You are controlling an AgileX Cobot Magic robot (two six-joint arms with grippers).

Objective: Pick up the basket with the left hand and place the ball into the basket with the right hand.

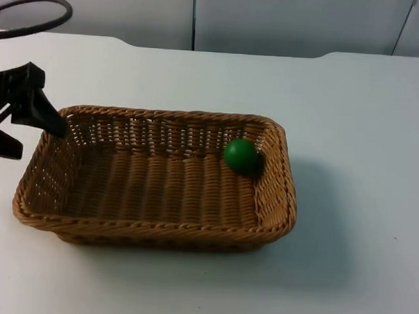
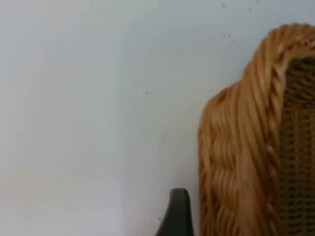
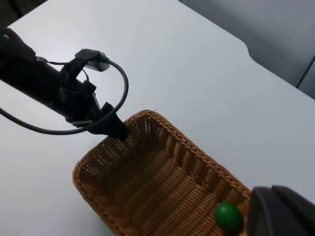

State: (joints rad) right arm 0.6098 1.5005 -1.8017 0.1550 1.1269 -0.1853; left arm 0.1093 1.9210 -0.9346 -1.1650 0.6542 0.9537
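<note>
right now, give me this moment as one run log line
green ball: inside wicker basket, far right corner | left gripper: at basket's far left corner, one finger inside rim | right gripper: above ball's end

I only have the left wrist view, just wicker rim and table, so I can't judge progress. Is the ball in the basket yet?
Observer: Yes. The green ball lies inside the basket, by its far right corner in the top view.
Operator: Where does my left gripper stand on the basket?
Observer: The left gripper is at the far left corner, open, with one finger over the inside of the rim and the other outside it.
Operator: And the right one?
Observer: The right gripper hangs high above the table, near the ball's end of the basket.
</note>
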